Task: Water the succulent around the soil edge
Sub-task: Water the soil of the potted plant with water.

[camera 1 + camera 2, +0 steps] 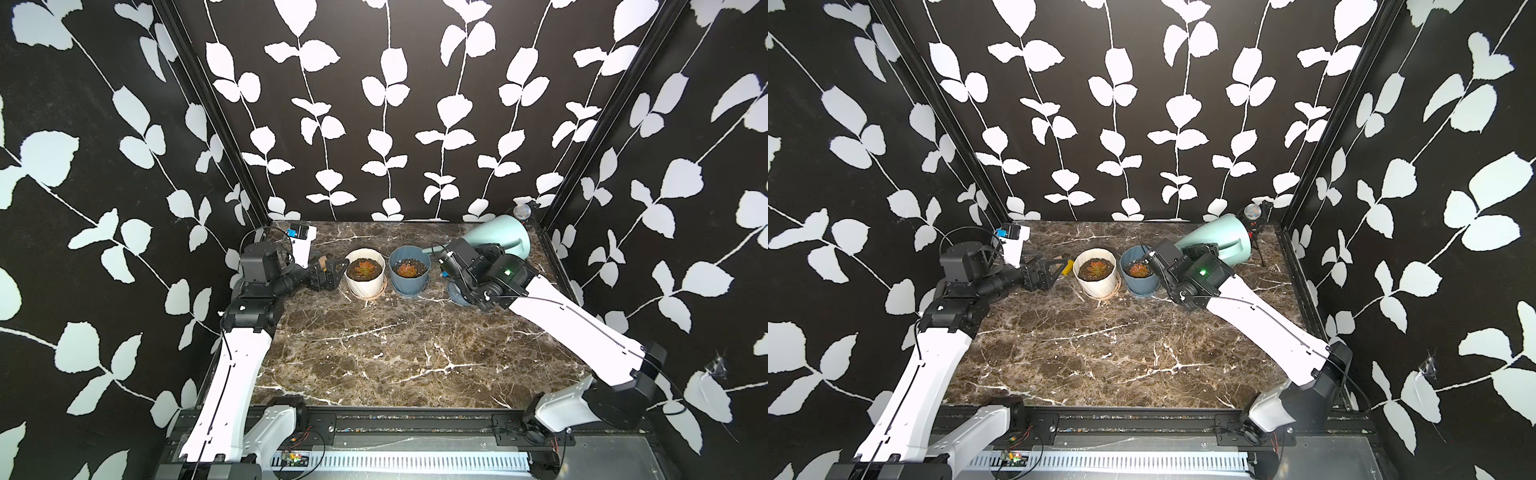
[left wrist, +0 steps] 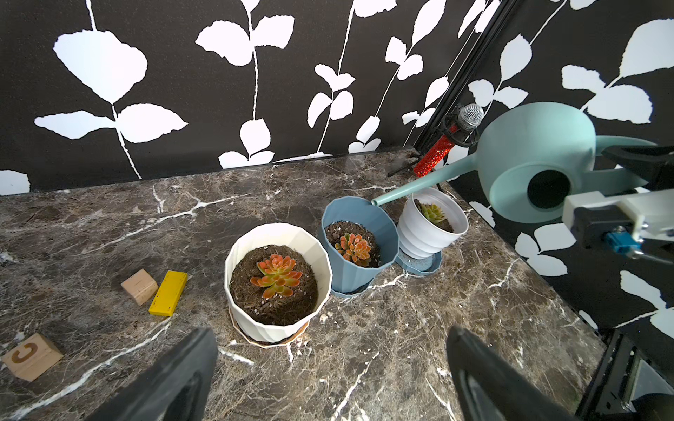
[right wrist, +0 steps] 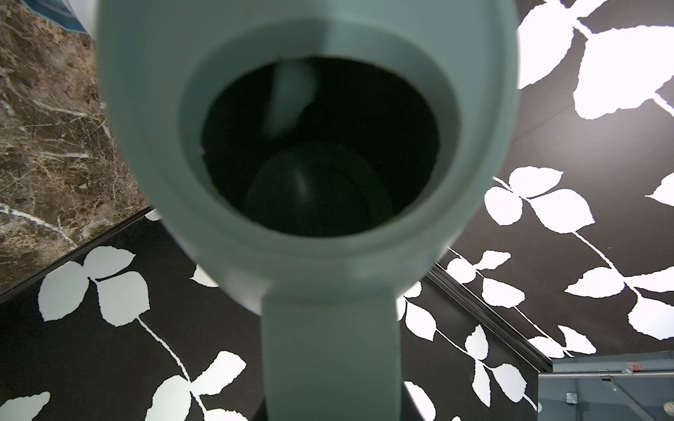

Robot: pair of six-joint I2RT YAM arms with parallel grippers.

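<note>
Watering can: pale green, filling the right wrist view with its round dark mouth facing the lens. In both top views it is lifted and tipped at the table's back right.
Right gripper: closed on the can's handle, one black finger lying across it.
Spout: long and thin, with its tip just over the far rim of the blue pot. Whether water is running cannot be told.
Blue pot: faceted, standing on a matching saucer in the middle of a row of three pots.
Succulent: orange-tipped rosette at the centre of the blue pot, ringed by dark soil.
Left gripper: jaws spread wide and holding nothing, high over the table just to the left of the white pot.
White pot: faceted, beside the blue pot on its left, holding another orange rosette.
Ribbed white pot: right of the blue pot, holding a small green plant.
Blocks: yellow block touching a wooden cube, with a lettered block apart from them.
Microphone: in the back right corner, with a red glitter handle.
Table: brown marble.
</note>
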